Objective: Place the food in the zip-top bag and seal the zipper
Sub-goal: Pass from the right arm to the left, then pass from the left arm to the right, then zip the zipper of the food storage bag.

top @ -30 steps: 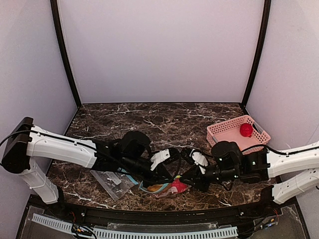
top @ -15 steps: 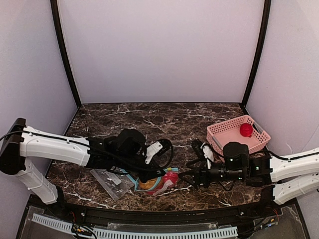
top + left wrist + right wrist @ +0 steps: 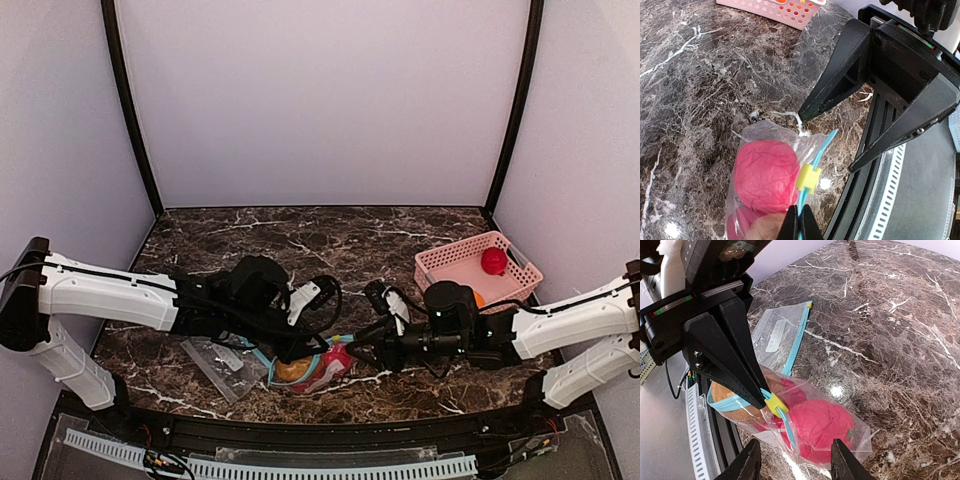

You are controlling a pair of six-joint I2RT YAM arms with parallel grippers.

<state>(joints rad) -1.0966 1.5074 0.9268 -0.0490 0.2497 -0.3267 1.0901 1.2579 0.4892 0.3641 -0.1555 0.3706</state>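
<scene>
At the left of the table [image 3: 330, 240] a second, empty bag [image 3: 218, 365] lies flat, out of play. Just right of it the left gripper [image 3: 800, 226] is pinched closed on the teal zipper [image 3: 822, 150], right below the yellow slider [image 3: 807, 177]. The zip-top bag [image 3: 855, 432] lies on the marble with a red piece [image 3: 815, 425] and a tan piece [image 3: 740, 412] of food inside. The tan one sits at the mouth, where the strip loops apart. My worry is that it blocks the slider, or rolls out if the bag gets tugged. The pinch is also narrow, so a hard pull could drag the zipper out of the fingers. The right gripper [image 3: 795, 452] hangs spread wide over the bag's other end and holds nothing; whether a fingertip touches the plastic I cannot tell. Farther right, the pink basket [image 3: 445, 262] has another red fruit [image 3: 492, 260] in it, so sealing now would leave food out.
</scene>
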